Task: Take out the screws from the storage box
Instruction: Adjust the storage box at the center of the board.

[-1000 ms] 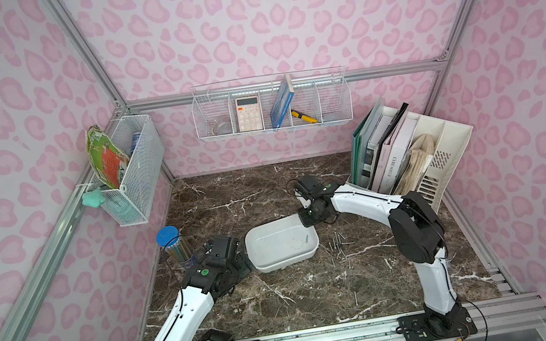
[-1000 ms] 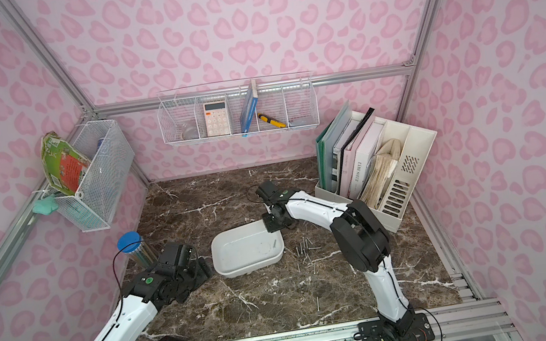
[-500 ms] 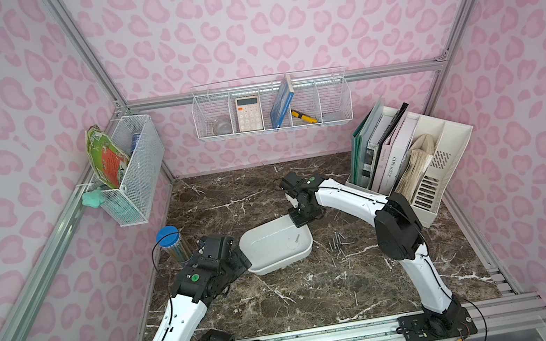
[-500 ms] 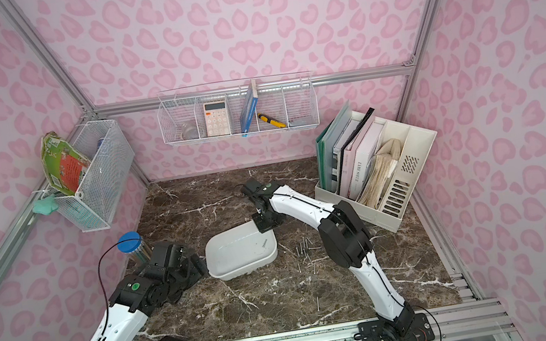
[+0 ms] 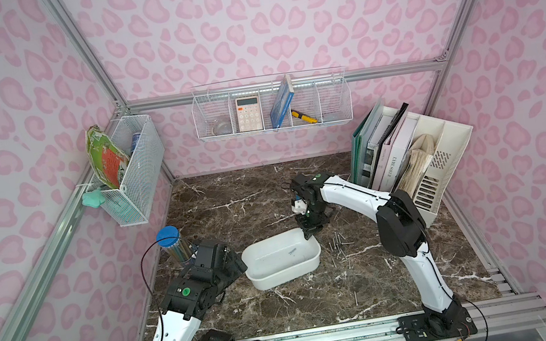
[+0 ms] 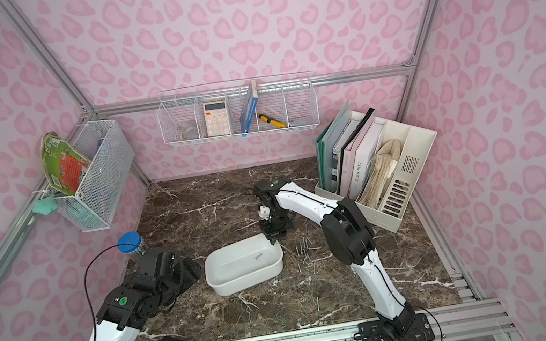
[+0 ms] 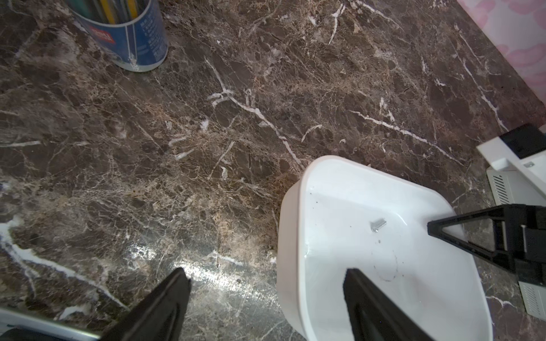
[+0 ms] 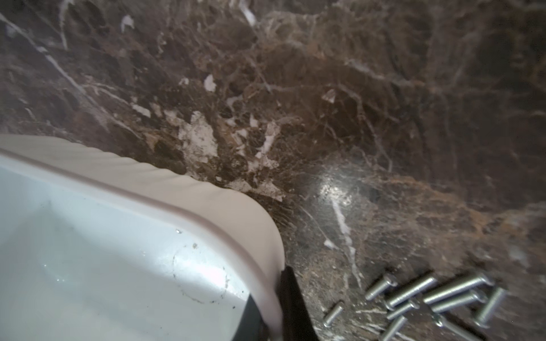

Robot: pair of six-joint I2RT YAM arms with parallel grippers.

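Right wrist view up close: the right tool [image 8: 271, 317] is pinched tight on the box [image 8: 118, 236] rim at a rounded corner. One dark finger is outside the wall and the other inside, both coming in from the bottom frame edge, with the tips in sight. Loose screws [image 8: 428, 295] lie blurred on the worktop [image 8: 354, 88] just beside that corner. In both top views they show only as thin specks right of the box [image 5: 284, 272] [image 6: 244, 282], too small to count, with a lone screw [image 5: 356, 298] lying apart nearer the front rail. One more, the last screw [image 7: 378, 228], lies on the box floor near the middle. Over to the left wrist view: the left tool [image 7: 266, 271] is spread wide, with the box's end wall standing between its fingers, one over the interior and one over bare worktop. Neither finger seems to touch the wall, and their bases run out of frame. From above, that tool's fingers are hidden under its own black wrist. The left arm reaches in low from the front rail, beside the pen tub [image 5: 168, 235], whose top is cropped in the wrist view. The right arm rises from its base, elbow high, forearm angling back, wrist bent so the tool points straight down onto the far right corner. Whether the box sits flat, I cannot tell.
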